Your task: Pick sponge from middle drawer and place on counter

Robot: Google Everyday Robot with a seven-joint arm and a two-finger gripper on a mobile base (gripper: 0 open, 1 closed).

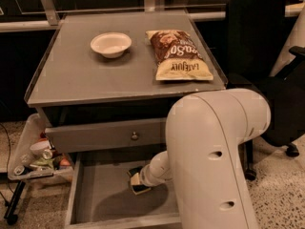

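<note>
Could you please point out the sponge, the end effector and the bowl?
Sponge [135, 179], camera view, yellow foam side.
End effector [137, 182], camera view, arm's tip inside the drawer [97, 199], at the sponge.
Bowl [110, 44], camera view, inner floor.

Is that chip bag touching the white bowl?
Apart. The camera view shows a strip of bare counter between the chip bag and the bowl. The tool is down in the middle drawer.

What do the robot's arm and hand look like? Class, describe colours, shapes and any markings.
The arm is a thick, rounded, off-white shell, smooth, with a few small dark round holes on its side; no cables or lettering show. It narrows to a slimmer off-white section ending at the hand, down in the middle drawer, where its own shape is hard to make out.
</note>
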